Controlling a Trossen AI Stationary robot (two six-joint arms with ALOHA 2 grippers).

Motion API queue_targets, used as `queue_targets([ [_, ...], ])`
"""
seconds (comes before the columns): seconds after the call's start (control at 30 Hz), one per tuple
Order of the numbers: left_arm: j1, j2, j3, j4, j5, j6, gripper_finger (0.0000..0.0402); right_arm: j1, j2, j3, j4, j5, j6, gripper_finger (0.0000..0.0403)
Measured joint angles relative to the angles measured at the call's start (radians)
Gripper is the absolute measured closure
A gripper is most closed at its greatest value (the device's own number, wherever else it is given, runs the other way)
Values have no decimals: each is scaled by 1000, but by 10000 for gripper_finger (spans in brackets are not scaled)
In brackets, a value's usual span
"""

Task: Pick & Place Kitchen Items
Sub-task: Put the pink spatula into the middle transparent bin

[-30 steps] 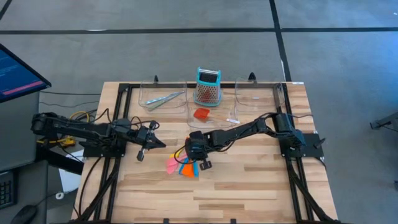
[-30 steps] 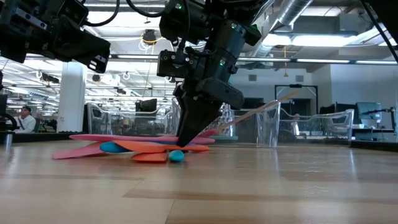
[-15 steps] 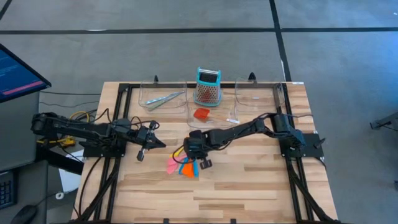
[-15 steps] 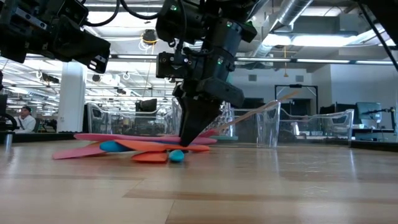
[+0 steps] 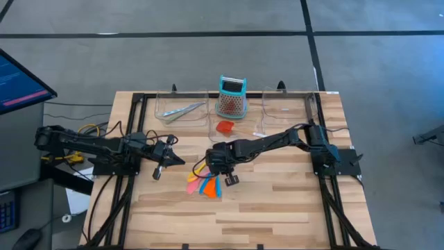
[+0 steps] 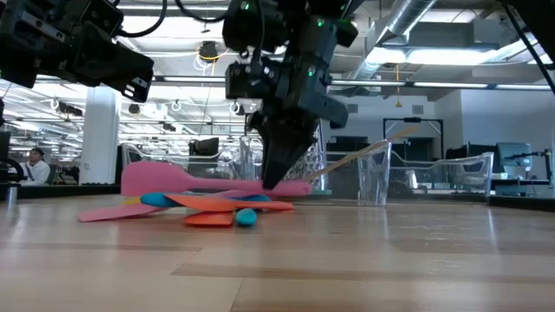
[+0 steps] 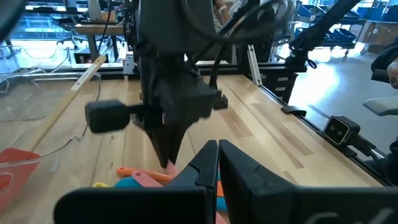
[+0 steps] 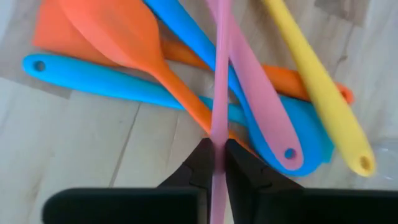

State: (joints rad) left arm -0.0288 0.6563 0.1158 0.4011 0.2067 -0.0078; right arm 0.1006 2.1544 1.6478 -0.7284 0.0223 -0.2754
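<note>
You have a pale wooden plank table (image 5: 277, 208) edged by a black metal frame, standing on a grey floor (image 5: 173, 62) crossed by dark lines. Take the teal-topped grater (image 5: 232, 97) at the table's far edge as your landmark. Clear plastic trays sit on both sides of it and just in front; the tray to its left holds the silvery tongs (image 5: 182, 111), and the one in front holds a red piece (image 5: 224, 127).

Nearer you from the grater, past that front tray, lies the pile of utensils (image 5: 205, 185): orange, blue, yellow and pink, overlapping on the wood. Your right end effector (image 8: 217, 163) is over this pile, fingers pinched narrow on the handle of a pink spatula (image 6: 199, 180), whose blade sits raised above the others.

Your left end effector (image 5: 166, 159) waits well to the grater's left and nearer you, fingers pressed together, empty.

Beyond the table, the low view shows a bright hall with ceiling ducts, desks and a seated person (image 6: 35, 165).
</note>
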Motion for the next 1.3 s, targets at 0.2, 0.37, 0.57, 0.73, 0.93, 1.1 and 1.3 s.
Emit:
queue_targets([
  [0.2,0,0,0,0,0,0,399,0,-55,2,2,-5,-20,400],
  [0.37,0,0,0,0,0,0,399,1,-93,2,-6,-7,-23,402],
  [0.57,0,0,0,-12,0,-86,399,-3,-106,2,-6,-7,-23,399],
  [0.73,1,0,0,-18,0,-102,399,-11,-106,3,-39,-8,-23,399],
  [0.93,3,0,0,-19,-5,-132,399,-26,-106,3,-51,-29,-23,401],
  [1.1,3,0,0,-19,-5,-124,399,-26,-106,3,-42,-63,-20,401],
  [1.3,3,0,0,-19,-5,-104,399,-3,-106,3,5,-125,48,402],
])
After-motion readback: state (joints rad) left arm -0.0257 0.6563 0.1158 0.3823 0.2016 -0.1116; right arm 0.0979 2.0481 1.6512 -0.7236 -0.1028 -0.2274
